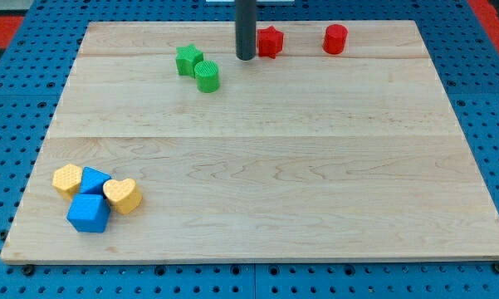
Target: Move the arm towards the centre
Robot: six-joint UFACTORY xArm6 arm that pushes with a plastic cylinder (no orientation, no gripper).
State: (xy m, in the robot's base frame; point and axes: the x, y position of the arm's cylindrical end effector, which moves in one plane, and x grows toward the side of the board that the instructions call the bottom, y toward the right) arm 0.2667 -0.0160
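Tip (246, 58) | set near tabletop (257, 199) top edge, just beside red star block (270, 41) at 3 o'clock | nothing held or touched | centre lies toward 6 o'clock, path unobstructed.

The rod (246, 25) leaves the view's top, perhaps overlapping the red block (271, 41).

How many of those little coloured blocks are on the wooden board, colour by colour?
Green: 2, a star-like block and a cylinder
Red: 2, a star-like block and a cylinder
Yellow: 2, a hexagon-like block and a heart
Blue: 2, a cube and a partly hidden block
Total: 8
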